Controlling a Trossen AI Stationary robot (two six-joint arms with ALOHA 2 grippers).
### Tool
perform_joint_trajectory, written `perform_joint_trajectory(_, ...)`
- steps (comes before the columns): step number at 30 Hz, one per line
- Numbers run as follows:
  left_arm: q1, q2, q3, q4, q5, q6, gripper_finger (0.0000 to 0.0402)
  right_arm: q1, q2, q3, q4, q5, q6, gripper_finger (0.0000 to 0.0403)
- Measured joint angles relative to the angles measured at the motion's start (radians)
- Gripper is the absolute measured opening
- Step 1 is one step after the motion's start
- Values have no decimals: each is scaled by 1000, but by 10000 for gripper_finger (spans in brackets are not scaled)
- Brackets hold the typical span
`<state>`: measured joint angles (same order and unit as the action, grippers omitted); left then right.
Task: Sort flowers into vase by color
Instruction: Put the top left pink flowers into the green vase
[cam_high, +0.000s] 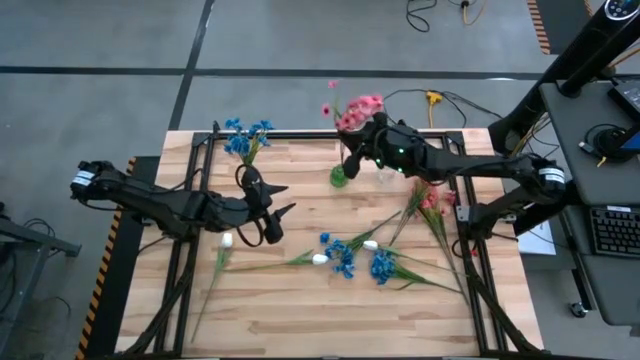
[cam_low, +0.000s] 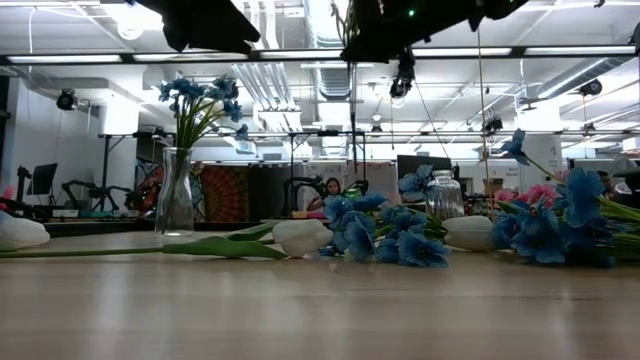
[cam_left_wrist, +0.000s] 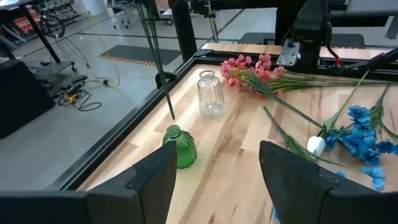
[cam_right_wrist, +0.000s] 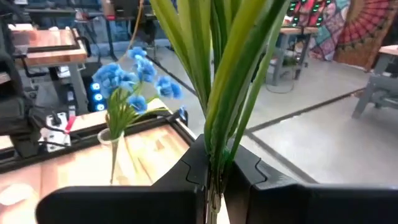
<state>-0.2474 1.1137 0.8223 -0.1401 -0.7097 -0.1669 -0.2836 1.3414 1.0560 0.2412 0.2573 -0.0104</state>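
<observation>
Pink sprig (cam_high: 358, 110) is clamped by its green stems (cam_right_wrist: 217, 93) in the right end effector (cam_high: 352, 158), held upright over the far middle of the surface (cam_high: 300, 310), stem tips hanging just above the small green vase (cam_high: 338, 177). Risk: that vase has a narrow neck, so if the stems come down off-centre they likely catch the rim and tip it, or splay outside the mouth. Clear ribbed vase (cam_left_wrist: 211, 94) stands just beside the green one, so a drifting stem could knock that too or go into the wrong one. Long floppy stems probably swing when the arm moves.

Blossoms are clustered pink, several stems bunched together, leaves long and strap-like.

Blue flowers (cam_high: 245, 135) already sit in a clear vase (cam_low: 176, 195) at the far left corner. Loose on the surface: more pink (cam_high: 435, 200) near the right edge, blue clusters (cam_high: 345, 258), white buds (cam_high: 320, 259) on long stems, near middle.

Left end effector (cam_high: 272, 212) hovers left of centre, fingers (cam_left_wrist: 152, 180) half open, holding nothing; it could snag the white bud (cam_high: 227, 240) just below it
</observation>
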Motion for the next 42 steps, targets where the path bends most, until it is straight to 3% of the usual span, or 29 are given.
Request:
perform_joint_trajectory(16, 0, 0, 0, -2, -11, 0, 210, -31, 46, -10, 32, -4, 2, 20)
perform_joint_trajectory(42, 0, 1, 0, -3, -14, 1, 210, -75, 50, -27, 72, 28, 142, 20)
